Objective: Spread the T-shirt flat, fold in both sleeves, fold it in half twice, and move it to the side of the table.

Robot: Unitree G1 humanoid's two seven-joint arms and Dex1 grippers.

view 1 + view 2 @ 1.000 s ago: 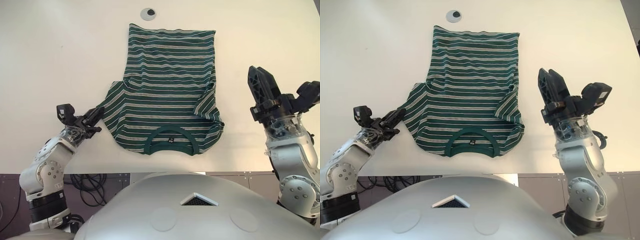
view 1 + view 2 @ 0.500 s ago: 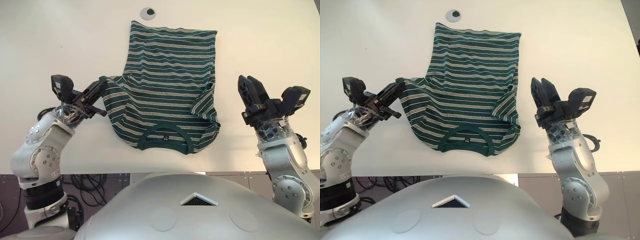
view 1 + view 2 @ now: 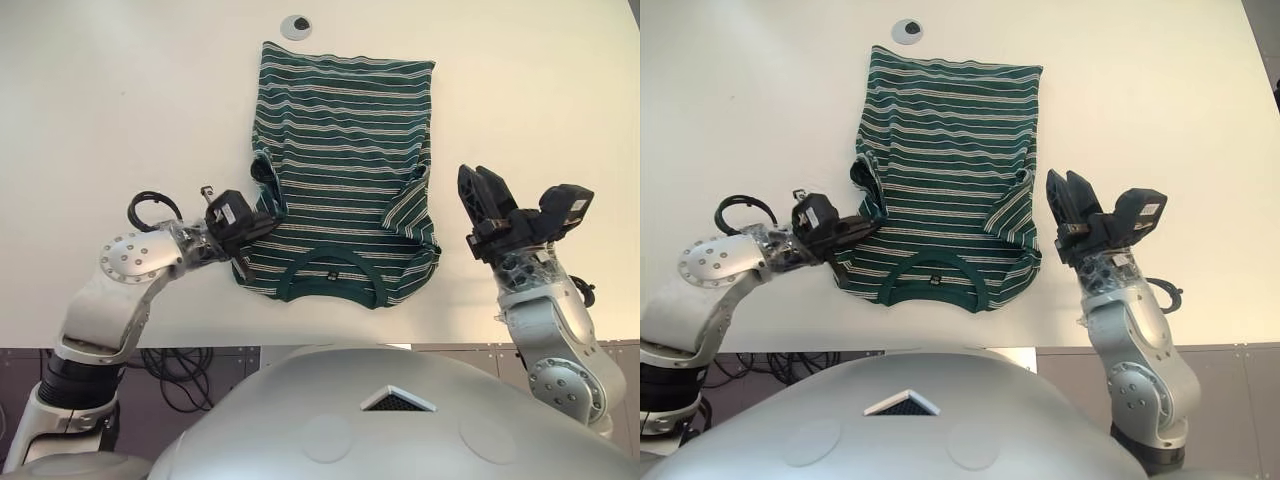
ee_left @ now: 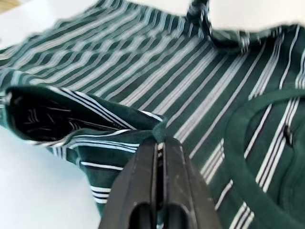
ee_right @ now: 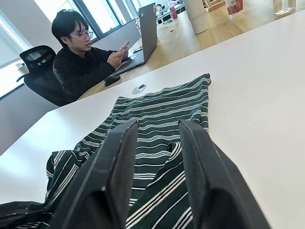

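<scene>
Dark green T-shirt (image 3: 345,150) with thin white stripes; plain white table (image 3: 120,100); disc (image 3: 296,26) grey and white

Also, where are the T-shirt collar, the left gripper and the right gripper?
T-shirt collar (image 3: 330,294), left eye view, the band's near side.
left gripper (image 4: 160,143), left wrist view, between fingertips shut on the sleeve (image 4: 90,136).
right gripper (image 5: 157,125), right wrist view, between its open fingertips.

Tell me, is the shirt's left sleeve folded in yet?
Partly folded: the left gripper pinches the sleeve, doubled over the T-shirt, not yet flat.
</scene>
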